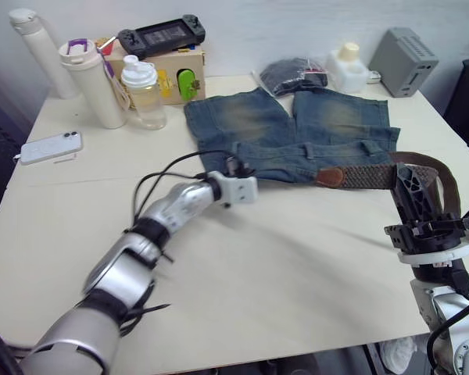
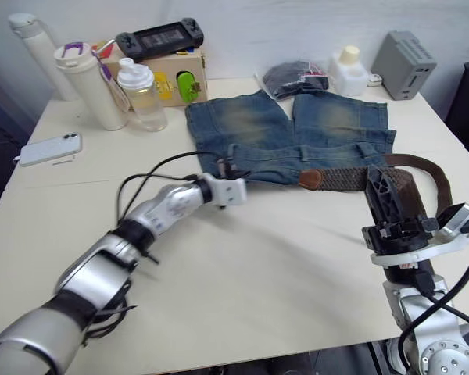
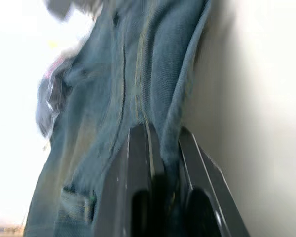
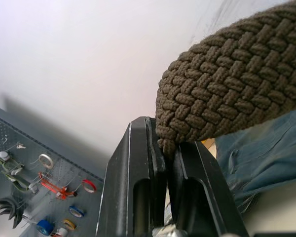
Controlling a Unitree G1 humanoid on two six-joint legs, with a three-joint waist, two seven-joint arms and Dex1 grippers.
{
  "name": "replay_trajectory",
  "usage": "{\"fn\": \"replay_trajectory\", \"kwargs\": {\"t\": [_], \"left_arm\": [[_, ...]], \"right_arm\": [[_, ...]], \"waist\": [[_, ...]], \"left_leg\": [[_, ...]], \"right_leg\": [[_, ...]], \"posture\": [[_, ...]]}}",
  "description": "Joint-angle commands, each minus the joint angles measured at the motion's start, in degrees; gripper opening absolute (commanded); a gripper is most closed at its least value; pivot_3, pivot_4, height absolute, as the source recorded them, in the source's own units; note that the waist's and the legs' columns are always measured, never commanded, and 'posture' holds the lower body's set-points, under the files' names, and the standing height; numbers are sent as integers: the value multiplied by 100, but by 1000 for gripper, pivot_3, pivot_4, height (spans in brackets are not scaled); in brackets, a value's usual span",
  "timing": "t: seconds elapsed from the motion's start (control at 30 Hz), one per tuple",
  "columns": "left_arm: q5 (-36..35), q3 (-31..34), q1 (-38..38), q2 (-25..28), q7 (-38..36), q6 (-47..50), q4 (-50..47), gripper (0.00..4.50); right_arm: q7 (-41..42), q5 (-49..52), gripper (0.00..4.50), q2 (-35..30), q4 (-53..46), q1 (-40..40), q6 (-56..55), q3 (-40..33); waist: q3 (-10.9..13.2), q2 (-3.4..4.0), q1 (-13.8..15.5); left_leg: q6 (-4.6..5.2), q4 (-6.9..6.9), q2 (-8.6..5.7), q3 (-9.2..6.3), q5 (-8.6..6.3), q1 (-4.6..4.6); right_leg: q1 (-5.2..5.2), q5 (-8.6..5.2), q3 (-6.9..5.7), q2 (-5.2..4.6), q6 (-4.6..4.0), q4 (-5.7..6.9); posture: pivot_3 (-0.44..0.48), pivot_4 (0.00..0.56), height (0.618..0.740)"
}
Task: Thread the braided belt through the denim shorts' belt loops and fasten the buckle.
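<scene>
The right end effector (image 4: pixel 165 148) clamps the braided belt (image 2: pixel 348 178), whose tan tip hangs in the air in front of the waistband of the denim shorts (image 1: pixel 289 129). The left end effector (image 3: pixel 160 148) pinches the near edge of the shorts. The shorts lie on the table (image 1: pixel 242 266) with the near edge lifted, legs pointing away from the robot.

Even, soft light falls on my table (image 1: pixel 297 266) from above, and my arms throw only faint, diffuse shadows on it. Through my left wrist the denim shorts (image 3: pixel 138 74) smear with blur and the background burns out white (pure glare). The braided belt (image 4: pixel 237 89) looks crisp through my right wrist.
</scene>
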Motion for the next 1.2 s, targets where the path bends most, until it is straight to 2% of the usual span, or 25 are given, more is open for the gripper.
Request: {"fn": "replay_trajectory", "kwargs": {"t": [0.03,0.17,0.27,0.4,0.57,0.6,0.63,0.67,0.77,0.83,0.9,1.0,1.03,1.2], "left_arm": [[-42,522,2173,1354,-643,294,-1819,53],[-48,1471,4064,2326,-569,227,-2887,53],[-193,2023,4958,2483,-502,211,-3366,53],[-111,2273,5421,2478,-543,82,-3626,53],[-670,2419,5560,2395,-827,-79,-3851,2140],[-996,2453,5578,2423,-1023,-9,-4001,2384],[-1230,2490,5591,2432,-1175,45,-4107,2991],[-2082,2549,5667,2551,-1635,364,-4464,3318],[-3776,2744,5806,2834,-2588,1380,-5231,3318],[-4673,2902,5801,3112,-3147,2160,-5687,3318],[-5530,2907,5472,3300,-3587,2969,-6003,3318],[-6523,2810,4497,2881,-3385,4015,-6096,3318],[-6644,2748,4226,2721,-3321,4243,-6079,3318],[-6325,2366,3342,1885,-3160,4763,-5941,3318]], "right_arm": [[-230,176,0,-426,-112,-90,-24,-339],[-623,227,0,-988,150,-284,168,-304],[-848,272,0,-1235,281,-386,302,-194],[-1003,418,0,-1362,336,-427,463,-128],[-1169,406,0,-1524,449,-515,693,42],[-1264,353,0,-1571,550,-590,724,90],[-1333,322,0,-1601,621,-644,741,120],[-1410,229,0,-1687,738,-736,813,187],[-1514,71,0,-1850,964,-929,982,310],[-1647,-87,0,-1934,1247,-1139,1102,439],[-1721,-365,0,-2017,1606,-1370,1257,579],[-1719,-739,0,-1999,2056,-1631,1428,712],[-1719,-844,0,-1983,2171,-1705,1481,751],[-1558,-1371,0,-1940,2561,-1892,1751,800]], "waist": [[-5,3,-86],[-47,72,-49],[-69,108,0],[-73,116,64],[-72,112,103],[-72,112,133],[-70,110,142],[-70,108,150],[-57,88,148],[-43,72,155],[-33,79,161],[-29,83,211],[-28,84,222],[-27,81,276]], "left_leg": [[-8,-8,1,0,-5,15],[-4,-38,-7,20,-19,91],[-2,-38,-4,37,-27,92],[-5,-39,-4,42,-30,84],[0,-39,-3,50,-36,81],[0,-38,-3,50,-36,81],[1,-38,-4,52,-37,81],[2,-38,-4,52,-37,80],[1,-31,-4,49,-39,71],[-1,-24,-1,43,-38,66],[-2,8,0,28,-39,55],[-1,39,-2,18,-40,49],[-1,42,-3,18,-40,47],[2,41,-8,17,-40,35]], "right_leg": [[0,0,-5,1,0,0],[39,-6,5,-12,-10,-5],[31,-7,26,-13,-12,-12],[20,-8,30,-12,-13,-23],[19,-8,33,-11,-13,-21],[19,-7,34,-12,-13,-21],[19,-7,34,-13,-13,-24],[19,-7,35,-13,-13,-25],[13,-7,35,-14,-13,-26],[11,-8,29,-12,-14,-32],[14,-8,17,-11,-15,-26],[30,-1,10,-12,-16,-26],[29,-1,10,-11,-15,-25],[25,3,-6,1,-8,-7]], "posture": [[0,150,690],[0,150,690],[0,150,690],[0,150,690],[0,150,690],[0,150,690],[0,150,690],[0,150,690],[0,150,690],[0,150,690],[0,150,690],[0,150,690],[0,150,690],[0,150,690]]}}
